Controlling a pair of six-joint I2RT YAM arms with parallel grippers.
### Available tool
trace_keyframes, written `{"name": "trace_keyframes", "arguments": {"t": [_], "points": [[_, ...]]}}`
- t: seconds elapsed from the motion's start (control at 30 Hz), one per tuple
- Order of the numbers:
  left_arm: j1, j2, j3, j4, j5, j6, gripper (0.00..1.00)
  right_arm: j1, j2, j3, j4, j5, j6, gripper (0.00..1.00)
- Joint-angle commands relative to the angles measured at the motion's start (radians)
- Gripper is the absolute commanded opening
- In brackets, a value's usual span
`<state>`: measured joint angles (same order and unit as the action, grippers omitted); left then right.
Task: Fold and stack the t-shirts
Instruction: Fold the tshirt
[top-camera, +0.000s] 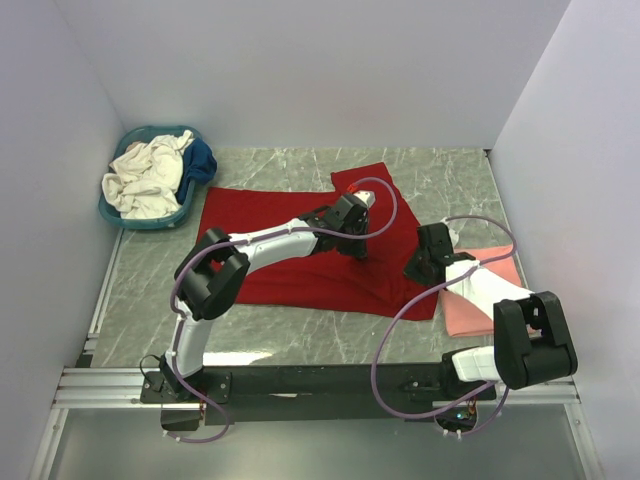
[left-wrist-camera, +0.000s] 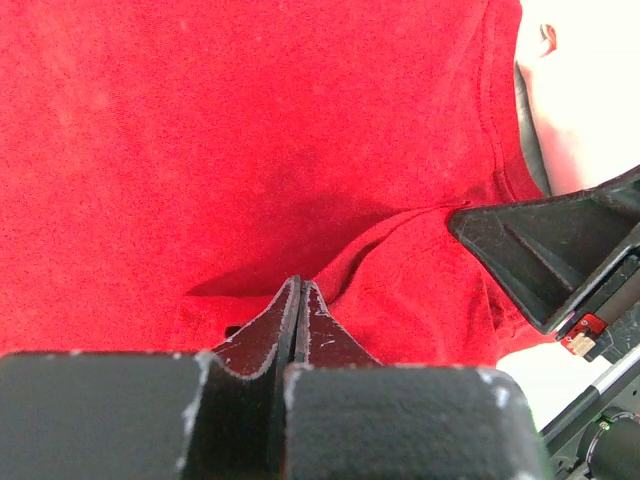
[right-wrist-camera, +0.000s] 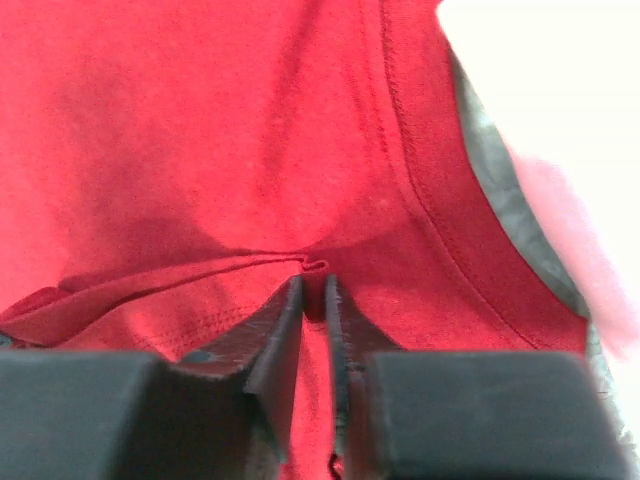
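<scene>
The bench (top-camera: 270, 165), a grey marbled slab, is carrying the red shirt (top-camera: 280, 275) across its middle. The shirt is lying flat with its long axis running left to right. Most of that cloth is stretching away to the left of both tools, so I judge the coming fold will be taking the right end leftward over the body.

The left arm is reaching across the shirt, and the left tool (top-camera: 355, 222) is sitting on its right part. The right tool (top-camera: 425, 262) is working just beside it at the right edge, nearer to the pink shirt (top-camera: 475, 310). That one is lying as a flat, squared fold at the right, touching or just under the red hem.

At the far left corner a teal plastic basket (top-camera: 150, 222) is holding a crumpled cream shirt (top-camera: 145, 175) and a blue shirt (top-camera: 203, 160).

Close up, the red cloth is showing as soft, slightly fuzzy knit with a stitched hem. The left tool (left-wrist-camera: 300, 285) is pressing its jaws together on a raised ridge of it. The right tool (right-wrist-camera: 312, 280) is pinching a small fold, with only a slit between the jaws.
</scene>
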<state>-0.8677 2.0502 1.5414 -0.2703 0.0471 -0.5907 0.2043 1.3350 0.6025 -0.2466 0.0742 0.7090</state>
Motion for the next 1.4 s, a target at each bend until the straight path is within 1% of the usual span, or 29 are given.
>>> {"name": "trace_keyframes", "arguments": {"t": [0.0,0.17,0.2,0.27,0.47,0.53,0.7,0.93,1.13,1.37], "points": [[-0.004,-0.071,-0.004,0.008,-0.023,0.003,0.01,-0.006,0.003,0.046,0.026,0.004,-0.008,0.19],[-0.004,-0.079,-0.009,0.008,-0.030,0.005,0.01,-0.008,-0.005,0.069,0.017,0.010,-0.016,0.06],[-0.002,-0.079,-0.009,0.006,-0.035,0.005,0.01,-0.008,-0.007,0.074,0.012,0.010,-0.017,0.03],[-0.001,-0.081,-0.010,0.006,-0.038,0.005,0.01,-0.006,-0.004,0.094,0.007,0.015,-0.023,0.00],[0.015,-0.068,-0.004,-0.012,-0.044,-0.020,0.01,-0.006,0.010,0.184,-0.029,0.047,-0.043,0.00],[0.024,-0.062,-0.003,-0.012,-0.072,-0.031,0.01,-0.006,0.016,0.207,-0.031,0.058,-0.052,0.00],[0.050,-0.035,0.006,-0.004,-0.061,-0.063,0.01,-0.009,0.075,0.290,-0.046,0.098,-0.066,0.00],[0.061,0.002,0.054,-0.018,-0.078,-0.077,0.01,-0.023,0.101,0.328,-0.037,0.107,-0.062,0.00],[0.072,0.019,0.077,-0.038,-0.092,-0.100,0.01,-0.026,0.170,0.384,-0.036,0.105,-0.072,0.00],[0.081,0.024,0.077,-0.050,-0.107,-0.115,0.01,-0.026,0.211,0.402,0.004,0.102,-0.069,0.00]]}}
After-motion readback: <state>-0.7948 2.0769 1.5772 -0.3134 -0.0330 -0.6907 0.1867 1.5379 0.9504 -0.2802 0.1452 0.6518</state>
